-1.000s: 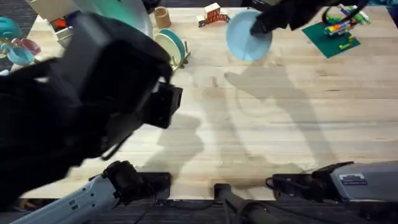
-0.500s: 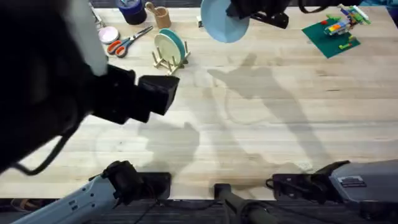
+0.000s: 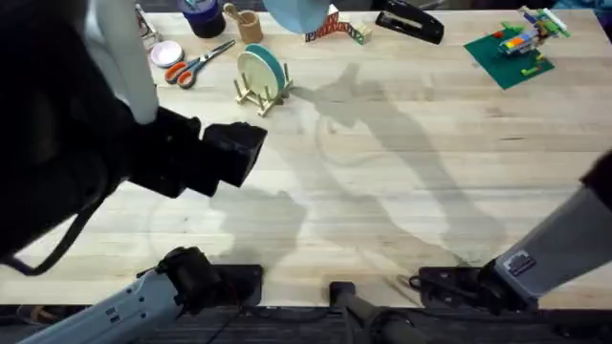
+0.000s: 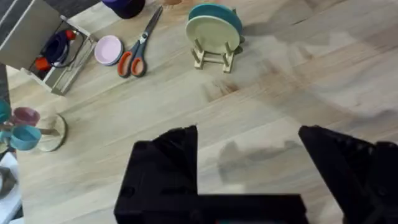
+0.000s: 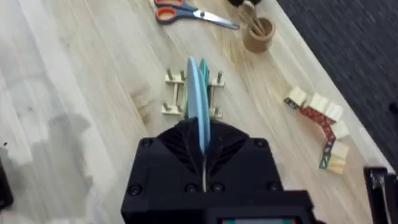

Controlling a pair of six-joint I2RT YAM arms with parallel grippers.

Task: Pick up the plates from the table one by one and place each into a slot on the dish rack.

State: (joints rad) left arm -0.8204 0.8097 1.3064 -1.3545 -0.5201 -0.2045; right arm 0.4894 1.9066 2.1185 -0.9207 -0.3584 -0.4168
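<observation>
Now my right gripper (image 5: 203, 163) pinches the sky-blue plate (image 5: 200, 106) on edge above the dish rack (image 5: 189, 94); I should keep it upright and lower it into a free slot beside the yellow plate (image 4: 210, 33).

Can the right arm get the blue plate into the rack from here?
Probably yes: the right gripper holds the blue plate edge-on above the rack, with nothing between; the yellow plate already fills one slot.

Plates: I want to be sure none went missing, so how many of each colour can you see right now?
Yellow plate: 1
Teal plate: 1
Light blue plate: 1
Total: 3
</observation>
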